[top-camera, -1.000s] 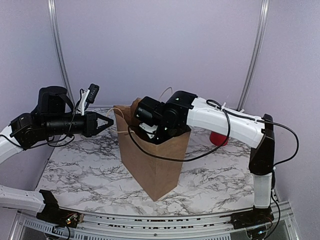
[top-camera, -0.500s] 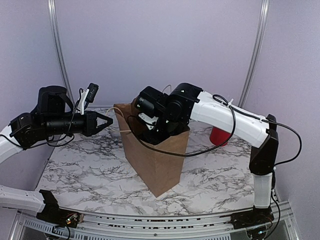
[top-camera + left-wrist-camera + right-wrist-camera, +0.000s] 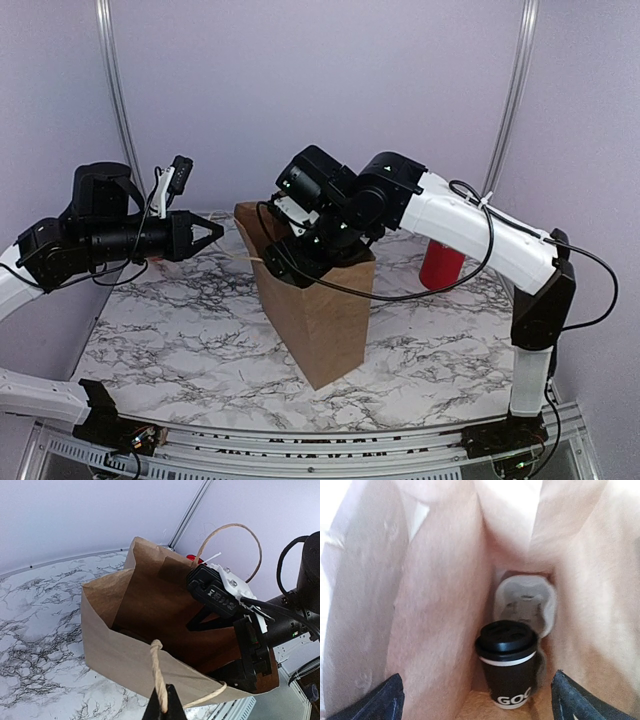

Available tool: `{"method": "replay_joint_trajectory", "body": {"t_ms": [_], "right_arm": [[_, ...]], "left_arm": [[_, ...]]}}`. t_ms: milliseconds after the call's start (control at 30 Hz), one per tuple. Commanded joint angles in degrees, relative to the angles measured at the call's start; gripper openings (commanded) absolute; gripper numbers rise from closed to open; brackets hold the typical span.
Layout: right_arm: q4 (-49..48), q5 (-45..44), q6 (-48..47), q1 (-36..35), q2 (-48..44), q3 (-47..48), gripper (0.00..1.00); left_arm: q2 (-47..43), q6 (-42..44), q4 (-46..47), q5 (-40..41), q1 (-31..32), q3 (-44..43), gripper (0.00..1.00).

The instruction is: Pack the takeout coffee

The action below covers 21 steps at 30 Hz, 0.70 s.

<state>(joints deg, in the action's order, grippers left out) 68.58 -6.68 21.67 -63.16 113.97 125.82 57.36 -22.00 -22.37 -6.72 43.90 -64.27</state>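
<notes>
Pale lilac walls close in a marble-patterned desk (image 3: 200, 340), and a brown paper bag (image 3: 320, 320) stands open in the middle of it.

Over the last second the right arm (image 3: 450, 215) has lifted. A second ago its wrist was sunk in the mouth of the bag; now the wrist is higher, but the right jaws are still inside the bag, below the rim. With the arm higher, more of the red cup (image 3: 441, 265) behind it shows. The left arm (image 3: 60, 250) has barely moved.

The right jaws are spread wide and carry nothing; in the wrist view only their two dark tips show, at the lower corners. Between and well below those tips, the coffee cup (image 3: 510, 670) stands upright on the floor of the bag, its black lid (image 3: 506, 636) on and white lettering near its base. It touches neither jaw. A white pulp tray (image 3: 525, 600) leans against the bag's end wall just behind it.

The left jaws are pinched tight on the bag's twine handle (image 3: 159, 675), which runs straight down into their closed tips, and this holds the near side of the bag up.

Judging from this, the cup is released and packed, and the right arm only has to clear the bag.
</notes>
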Motion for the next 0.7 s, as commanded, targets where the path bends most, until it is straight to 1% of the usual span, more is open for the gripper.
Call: {"method": "replay_joint_trajectory", "body": {"t_ms": [0, 233, 667], "right_arm": [[-6.57, 1.75, -1.68, -0.26, -1.5, -0.07, 0.99], [-11.02, 2.38, -1.92, 0.09, -2.33, -1.8, 0.99], [-16.59, -1.65, -2.9, 0.71, -7.01, -4.22, 0.99]], "left_arm": [[0.35, -0.9, 0.07, 0.74, 0.13, -2.4, 0.0], [1.06, -0.7, 0.42, 1.55, 0.05, -2.85, 0.0], [1.65, -1.19, 0.27, 4.61, -1.2, -2.35, 0.0]]}}
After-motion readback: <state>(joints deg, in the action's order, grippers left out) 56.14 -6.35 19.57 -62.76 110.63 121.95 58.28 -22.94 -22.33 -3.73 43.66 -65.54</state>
